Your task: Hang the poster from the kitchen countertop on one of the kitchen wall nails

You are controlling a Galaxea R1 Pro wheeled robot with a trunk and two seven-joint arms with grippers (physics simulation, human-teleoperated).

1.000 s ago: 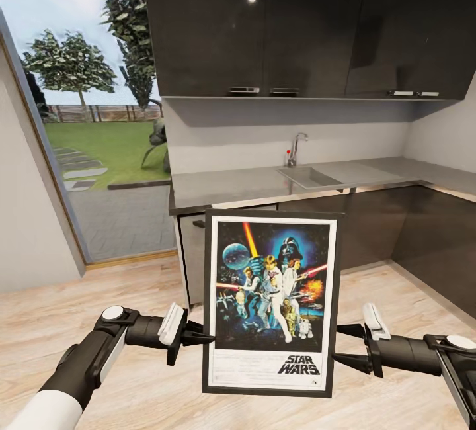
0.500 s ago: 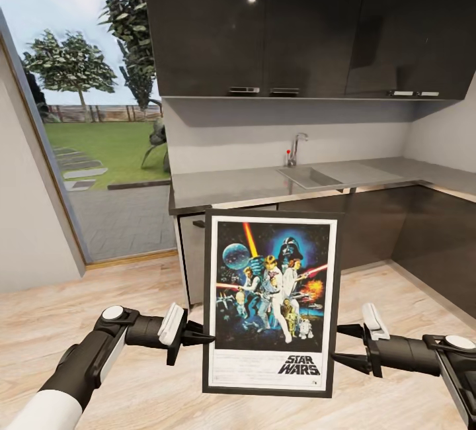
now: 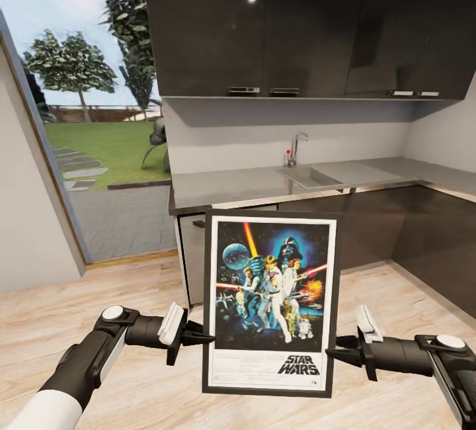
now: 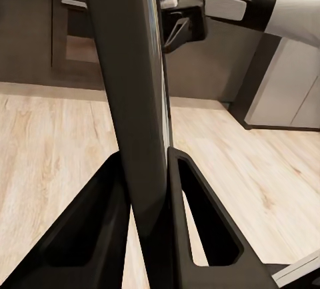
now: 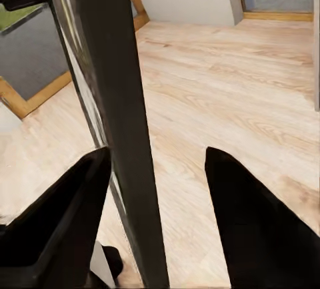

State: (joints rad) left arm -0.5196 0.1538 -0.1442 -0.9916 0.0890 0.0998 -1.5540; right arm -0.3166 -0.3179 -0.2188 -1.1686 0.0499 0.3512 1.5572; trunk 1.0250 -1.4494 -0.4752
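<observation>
Pickup is done: the poster (image 3: pixel 272 302) is upright in the air, clear of the countertop (image 3: pixel 264 183), its left edge pinched by the left gripper (image 3: pixel 198 337), while the right gripper (image 3: pixel 338 353), spread, straddles the right edge; hanging remains.

Grey steel countertop (image 3: pixel 231 185), inset sink (image 3: pixel 309 177), chrome tap (image 3: pixel 295 147).
</observation>
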